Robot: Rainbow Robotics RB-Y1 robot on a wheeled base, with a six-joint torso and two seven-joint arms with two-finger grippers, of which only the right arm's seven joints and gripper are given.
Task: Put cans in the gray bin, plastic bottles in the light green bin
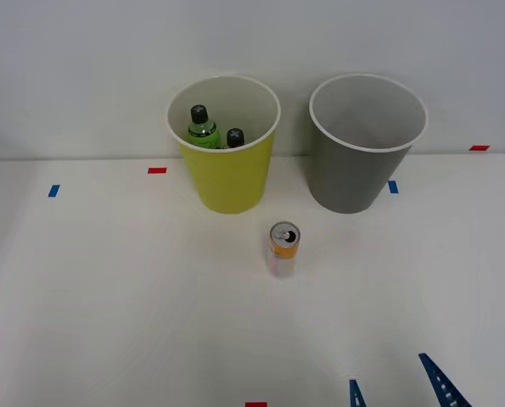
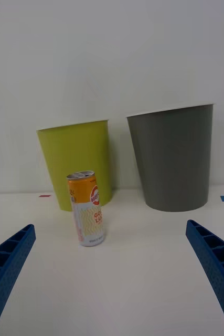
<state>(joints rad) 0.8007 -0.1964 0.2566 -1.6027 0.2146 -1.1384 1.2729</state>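
A plain white wall backs a white surface (image 1: 108, 297) marked with small red and blue tape tabs (image 1: 157, 170). Two tapered bins stand side by side at the far edge, apart from each other: the light green bin (image 1: 227, 182) on the left, the gray bin (image 1: 358, 178) on the right. Inside the light green bin, two plastic bottles with black caps are visible, the green-bodied bottle (image 1: 202, 127) to the left and a second bottle (image 1: 235, 137) just beside it, showing little more than its cap. One can (image 1: 283, 249) stands upright on the surface, nearer than both bins, roughly between them and closer to the green one, touching neither. The right gripper (image 2: 112, 262) sits low at the near edge, right of the can, well apart from it. Its blue ribbed fingers (image 2: 216, 268) are spread wide and grip nothing.
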